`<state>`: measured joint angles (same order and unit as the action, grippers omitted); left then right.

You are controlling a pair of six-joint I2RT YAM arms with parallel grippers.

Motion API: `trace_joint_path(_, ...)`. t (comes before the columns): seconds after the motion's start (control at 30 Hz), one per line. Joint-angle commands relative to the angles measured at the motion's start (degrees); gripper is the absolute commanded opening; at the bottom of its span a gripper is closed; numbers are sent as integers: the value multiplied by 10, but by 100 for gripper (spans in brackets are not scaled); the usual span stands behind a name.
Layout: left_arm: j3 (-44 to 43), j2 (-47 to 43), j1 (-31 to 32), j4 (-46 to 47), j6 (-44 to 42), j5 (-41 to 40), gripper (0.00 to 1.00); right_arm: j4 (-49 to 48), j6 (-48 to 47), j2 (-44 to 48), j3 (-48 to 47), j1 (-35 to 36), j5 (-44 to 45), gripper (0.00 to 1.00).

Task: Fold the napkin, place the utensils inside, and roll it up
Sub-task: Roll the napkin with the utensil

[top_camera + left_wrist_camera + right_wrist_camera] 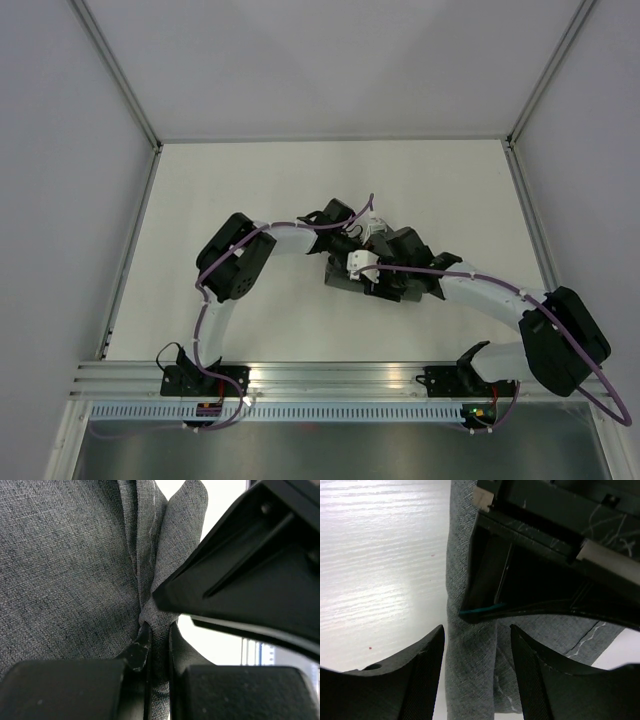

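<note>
The dark grey napkin [345, 274] lies bunched at the table's middle, mostly hidden under both grippers in the top view. My left gripper [158, 632] is shut on a fold of the napkin [75, 565], with cloth pinched between its fingers. My right gripper [477, 635] is open, its fingers [422, 672] straddling a rolled edge of the napkin [470, 675] without touching it. The left gripper's black body [550, 565] sits just beyond it. No utensils show in any view.
The white table [250, 190] is walled by grey panels with metal rails at left [130, 250] and right [530, 220]. The arm bases [205, 380] sit on the near rail.
</note>
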<state>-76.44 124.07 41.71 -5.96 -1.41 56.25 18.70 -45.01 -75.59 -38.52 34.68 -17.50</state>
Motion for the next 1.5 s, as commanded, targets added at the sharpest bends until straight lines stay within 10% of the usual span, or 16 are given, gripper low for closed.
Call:
trace_joint_path(0.0,13,51,4,-92,8,-25,2,-46,7,-14,6,15,44,61)
trace_joint_path(0.37,1,64,1,-94,35,-23,5,-48,-2,-52,25,29,41,54)
trace_joint_path(0.7,7,-1,-5,-69,57,-26,44,-4,-3,-76,-2,29,12,19)
trace_joint_path(1.47,175,-262,-169,137,202,-264,50,268,-64,-272,-209,-58,-163,13)
